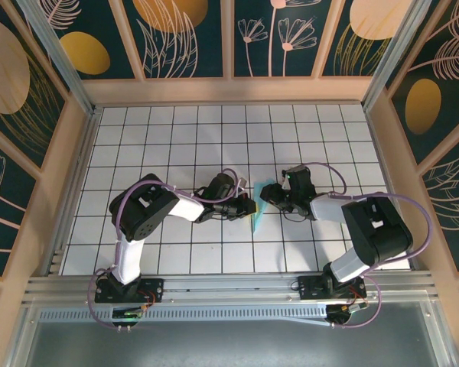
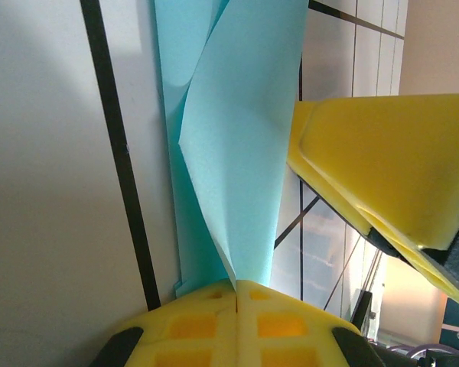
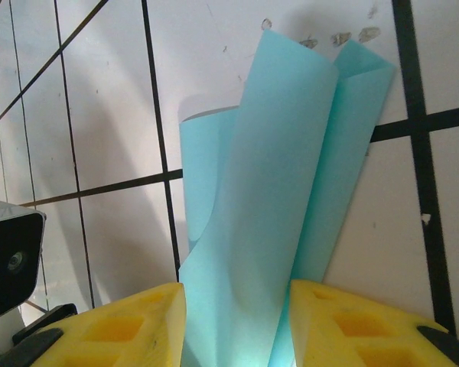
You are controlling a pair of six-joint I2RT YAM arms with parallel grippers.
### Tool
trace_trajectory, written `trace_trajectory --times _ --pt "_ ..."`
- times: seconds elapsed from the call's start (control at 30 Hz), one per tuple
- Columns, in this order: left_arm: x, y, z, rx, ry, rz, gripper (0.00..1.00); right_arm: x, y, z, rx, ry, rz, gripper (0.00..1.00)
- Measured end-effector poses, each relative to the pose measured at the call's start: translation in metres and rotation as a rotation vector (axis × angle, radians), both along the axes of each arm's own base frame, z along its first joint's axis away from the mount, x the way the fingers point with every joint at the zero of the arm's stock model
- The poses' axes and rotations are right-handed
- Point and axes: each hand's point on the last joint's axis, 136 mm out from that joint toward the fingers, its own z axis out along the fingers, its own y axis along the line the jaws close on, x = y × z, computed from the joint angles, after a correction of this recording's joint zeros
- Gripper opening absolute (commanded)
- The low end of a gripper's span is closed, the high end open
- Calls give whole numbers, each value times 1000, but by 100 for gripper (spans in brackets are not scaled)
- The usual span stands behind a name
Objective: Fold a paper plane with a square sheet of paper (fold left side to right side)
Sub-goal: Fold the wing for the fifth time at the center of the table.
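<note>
One sheet of paper (image 1: 260, 203), turquoise and partly folded, sits just right of the middle of the top view as a narrow sliver between the two gripper tips. Up close in the right wrist view, it runs from the bottom centre towards the upper right. One layer lies flat on the table while another curls up off it in a loose, rounded fold, and a black grid line passes beneath. The left gripper (image 2: 237, 294) reaches the paper from the left. Its yellow fingers are pressed together at the bottom centre of the left wrist view and pinch the lower end of the raised flap, which stands up from them in a tall curve. The right gripper (image 3: 237, 306) reaches it from the right. Its yellow fingers (image 3: 130, 325) stand apart on either side of the curled fold, whose edges meet them. Whether they press on the paper cannot be told. One of those fingers (image 2: 382, 160) also fills the right half of the left wrist view, just beside the flap. Around it all lies the white tiled table (image 1: 176, 138), enclosed by dark panels (image 1: 183, 38) painted with leaves.
</note>
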Motion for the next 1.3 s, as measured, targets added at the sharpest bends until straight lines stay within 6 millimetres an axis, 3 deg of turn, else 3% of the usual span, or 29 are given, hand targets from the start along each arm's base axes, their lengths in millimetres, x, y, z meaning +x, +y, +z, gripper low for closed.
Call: trace_trajectory --times 0.2,0.43,0.5,0.63,0.97,1.3 --pt "0 0 0 -1 -1 -3 3 -2 -3 6 -12 -9 -1 36" --pt "1 0 0 0 0 -6 3 2 -6 17 -25 -45 12 4" --pt "1 0 0 1 -1 -7 3 4 -4 20 -22 -52 15 0" --pt "1 0 0 4 0 -8 3 8 -1 22 -13 -53 26 0" --pt "1 -1 0 11 3 -13 3 5 0 -1 -35 9 31 0" --pt "1 -1 -1 12 4 -13 3 4 -2 -7 -46 26 28 0"
